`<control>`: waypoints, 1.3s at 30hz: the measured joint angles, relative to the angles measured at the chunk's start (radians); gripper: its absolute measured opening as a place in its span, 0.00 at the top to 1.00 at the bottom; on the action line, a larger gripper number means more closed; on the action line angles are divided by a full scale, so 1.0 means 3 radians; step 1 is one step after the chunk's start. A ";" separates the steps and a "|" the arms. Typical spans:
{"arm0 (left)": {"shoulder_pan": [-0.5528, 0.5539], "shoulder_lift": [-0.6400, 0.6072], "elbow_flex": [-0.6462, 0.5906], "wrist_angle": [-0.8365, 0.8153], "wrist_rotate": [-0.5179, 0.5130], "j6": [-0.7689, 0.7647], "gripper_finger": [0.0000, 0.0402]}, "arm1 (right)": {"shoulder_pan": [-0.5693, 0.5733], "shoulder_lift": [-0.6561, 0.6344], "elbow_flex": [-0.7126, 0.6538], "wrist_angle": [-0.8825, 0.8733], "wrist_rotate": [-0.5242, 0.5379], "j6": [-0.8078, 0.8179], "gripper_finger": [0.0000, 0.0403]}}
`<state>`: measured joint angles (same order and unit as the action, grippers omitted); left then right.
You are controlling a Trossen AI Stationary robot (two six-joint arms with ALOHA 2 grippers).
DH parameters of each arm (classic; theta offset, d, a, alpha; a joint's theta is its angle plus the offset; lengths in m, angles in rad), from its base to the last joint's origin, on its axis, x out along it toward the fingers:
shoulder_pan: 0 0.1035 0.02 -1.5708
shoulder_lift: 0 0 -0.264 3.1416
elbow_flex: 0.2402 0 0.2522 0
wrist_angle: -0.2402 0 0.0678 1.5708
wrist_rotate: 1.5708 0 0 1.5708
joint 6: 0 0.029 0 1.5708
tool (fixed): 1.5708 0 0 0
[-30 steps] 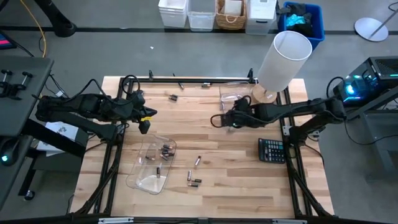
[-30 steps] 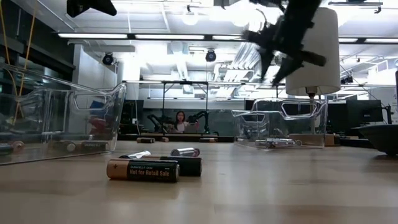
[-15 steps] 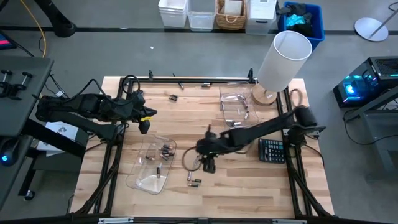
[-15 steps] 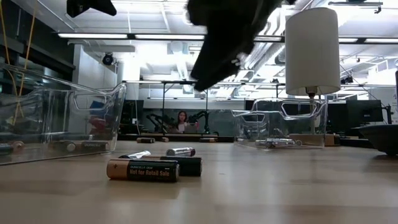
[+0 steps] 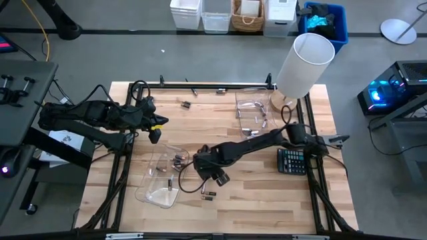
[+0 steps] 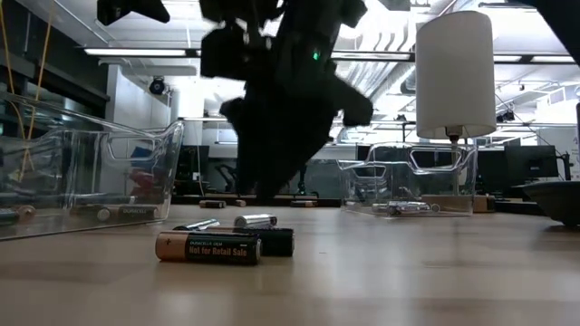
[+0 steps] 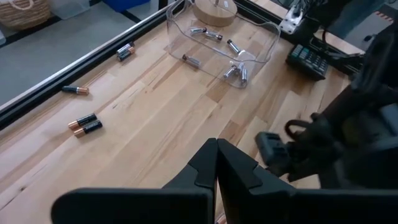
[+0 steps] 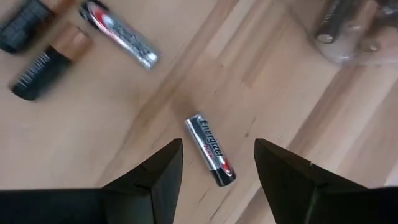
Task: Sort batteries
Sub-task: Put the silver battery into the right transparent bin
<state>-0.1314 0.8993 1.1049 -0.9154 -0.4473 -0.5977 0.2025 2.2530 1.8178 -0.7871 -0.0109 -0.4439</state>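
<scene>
My right gripper [image 8: 217, 169] is open and hangs low over the table near its middle [image 5: 215, 175], pointing down. One finger stands on each side of a silvery battery [image 8: 211, 150] that lies flat on the wood, untouched. Another silvery battery [image 8: 121, 32] and two dark copper-ended ones [image 8: 48, 66] lie close by, and they show in front in the low view [image 6: 208, 246]. My left gripper [image 5: 155, 131] is shut on nothing and waits above the table's left side. The left clear bin [image 5: 163, 179] holds dark batteries. The far clear bin [image 7: 224, 43] holds silvery ones.
A dark calculator [image 5: 291, 161] lies at the right edge. A white lamp [image 5: 303, 63] stands at the far right corner. Loose dark batteries [image 7: 84, 124] lie near the far rail [image 7: 99, 59]. Bare wood stretches along the near edge.
My right arm has swung from the far clear bin toward the near left, across the table's middle, and come down over the loose batteries beside the left bin. One silvery battery has shifted a little; the others have stayed where they were.
</scene>
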 joint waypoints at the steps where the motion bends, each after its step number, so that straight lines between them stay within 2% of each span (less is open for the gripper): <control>1: 0.0001 0.0000 0.0000 0.0000 0.0000 -0.0001 1.00 | -0.0013 0.0039 0.0011 0.0008 -0.0004 -0.0064 0.52; 6: 0.0001 0.0000 0.0000 -0.0001 -0.0001 -0.0011 1.00 | -0.0044 0.0181 0.0017 -0.0109 -0.0052 -0.0260 0.52; 8: 0.0001 0.0000 0.0000 0.0000 -0.0002 -0.0011 1.00 | -0.0042 0.0190 0.0023 -0.0133 -0.0020 -0.0243 0.55; 10: 0.0001 0.0000 0.0000 -0.0001 -0.0018 -0.0013 1.00 | -0.0026 0.0185 -0.0030 -0.0106 0.0001 -0.0146 0.64; 13: 0.0001 0.0000 0.0000 -0.0001 -0.0023 -0.0012 1.00 | 0.0022 0.0185 0.0001 -0.0264 0.0152 0.0160 0.87; 14: 0.0001 0.0000 0.0000 0.0001 -0.0024 -0.0011 1.00 | 0.0032 0.0188 0.0032 -0.0359 0.0181 0.0312 0.91; 19: 0.0001 0.0000 0.0000 0.0001 -0.0037 0.0000 1.00 | 0.0007 0.0066 0.0044 -0.0833 0.0256 0.1167 0.92; 25: 0.0001 0.0001 0.0000 0.0000 -0.0038 0.0108 1.00 | -0.0141 -0.0597 -0.0073 -0.1182 0.0843 0.1813 0.92; 28: 0.0001 0.0001 0.0000 -0.0001 -0.0036 0.0108 1.00 | -0.0360 -0.1133 -0.0399 -0.1339 0.1293 0.2414 0.92; 30: 0.0001 0.0001 0.0000 0.0001 -0.0027 0.0109 1.00 | -0.0516 -0.1560 -0.0697 -0.1347 0.1439 0.2806 0.92; 35: 0.0001 0.0007 0.0000 0.0000 0.0028 0.0111 1.00 | -0.0868 -0.2350 -0.1555 -0.1251 0.1395 0.3708 0.92; 39: 0.0001 0.0036 0.0000 0.0004 0.0031 0.0111 1.00 | -0.1014 -0.2686 -0.2050 -0.0879 0.1250 0.4153 0.78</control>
<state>-0.1312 0.9100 1.1049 -0.9142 -0.4379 -0.5644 -0.1018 1.4471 1.2028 -1.0508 0.3641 0.8018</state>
